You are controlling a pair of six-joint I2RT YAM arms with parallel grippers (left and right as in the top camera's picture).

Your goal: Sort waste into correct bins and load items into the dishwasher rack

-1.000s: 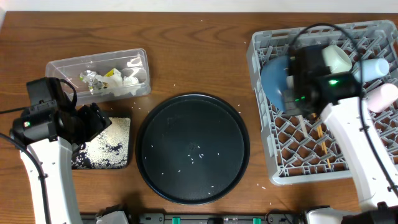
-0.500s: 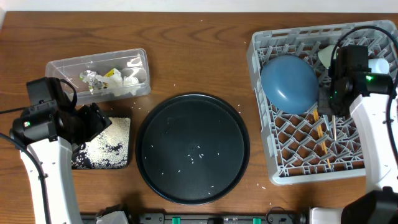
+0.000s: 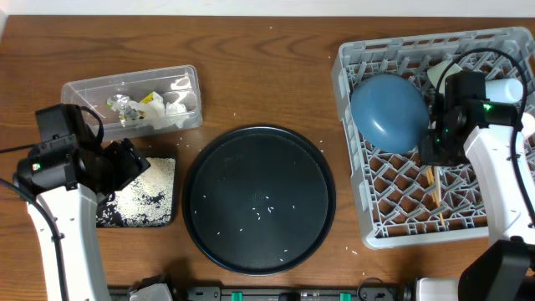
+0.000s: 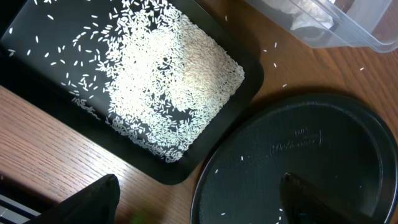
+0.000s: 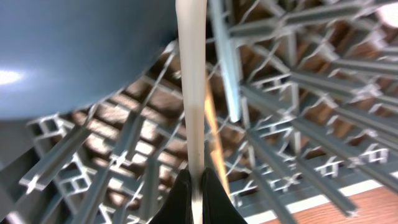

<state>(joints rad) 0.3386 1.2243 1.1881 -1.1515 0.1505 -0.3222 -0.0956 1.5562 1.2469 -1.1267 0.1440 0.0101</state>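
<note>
Currently, utensil: a pale slender utensil (image 5: 194, 93), chopstick or spoon handle I cannot tell, inside the dishwasher rack (image 3: 368, 227), just beside the dark-blue bowl (image 3: 389, 110).
Long axis: runs straight out from the fingertips, across the rack's lattice.
Right gripper (image 5: 198, 186): clamped on the utensil's near end, above the rack.
Wooden chopsticks (image 3: 435, 191): in the rack, just beyond that gripper.
Left gripper (image 4: 199, 208): jaws wide, empty, well apart from the rack.
Nearer arm: right.
Judged next: lower and let go between the pegs.

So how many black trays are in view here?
2. A large round black tray sits in the middle of the view. A shallow rectangular black tray lies just left of it, holding a heap of rice. No others show.
</note>
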